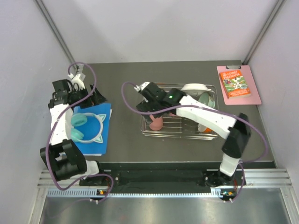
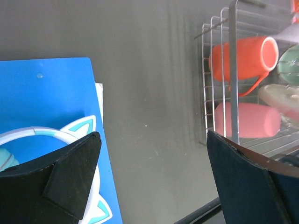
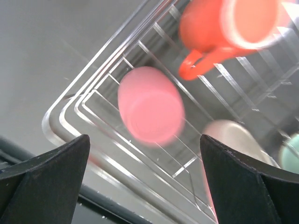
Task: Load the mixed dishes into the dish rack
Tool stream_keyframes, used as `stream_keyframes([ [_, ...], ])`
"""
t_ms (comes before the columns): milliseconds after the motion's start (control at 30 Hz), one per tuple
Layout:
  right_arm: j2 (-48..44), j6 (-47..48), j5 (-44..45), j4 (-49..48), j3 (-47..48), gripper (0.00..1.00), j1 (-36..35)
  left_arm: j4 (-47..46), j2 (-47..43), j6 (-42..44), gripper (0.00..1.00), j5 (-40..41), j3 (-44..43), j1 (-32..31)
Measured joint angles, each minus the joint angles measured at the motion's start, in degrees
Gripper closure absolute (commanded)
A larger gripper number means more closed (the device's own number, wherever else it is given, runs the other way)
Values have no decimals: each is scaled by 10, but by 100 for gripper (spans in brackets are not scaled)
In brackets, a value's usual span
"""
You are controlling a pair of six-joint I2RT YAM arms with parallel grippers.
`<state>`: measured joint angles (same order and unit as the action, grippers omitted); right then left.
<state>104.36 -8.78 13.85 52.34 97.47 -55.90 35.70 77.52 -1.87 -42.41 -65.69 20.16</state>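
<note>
Jaws wide on both: right gripper hovers empty over the pink cup, standing upside down in the dish rack corner beside the orange cup; left gripper sits aside, probably to leave room.

Teal headphones on blue book, orange book

Dark grey matte table, faint streaks on surface. Blue flat book lying flat by left edge, slightly skewed, reaching toward near-left corner. Chrome wire dish rack standing flat at centre, shifted toward right edge, long side parallel to near edge. Pink clipboard lying flat in far-right corner, just beside right edge, near far-right end of rack but apart from it. Book and rack well apart, grey surface showing between them.
</note>
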Motion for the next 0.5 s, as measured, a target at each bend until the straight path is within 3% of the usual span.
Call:
stream_keyframes([
  [267,-272,-5,84,-42,-50,0,-2,4,-31,20,1,89,-2,-142],
  [500,-422,-33,176,-59,-159,0,-2,2,-88,20,1,128,-5,-174],
])
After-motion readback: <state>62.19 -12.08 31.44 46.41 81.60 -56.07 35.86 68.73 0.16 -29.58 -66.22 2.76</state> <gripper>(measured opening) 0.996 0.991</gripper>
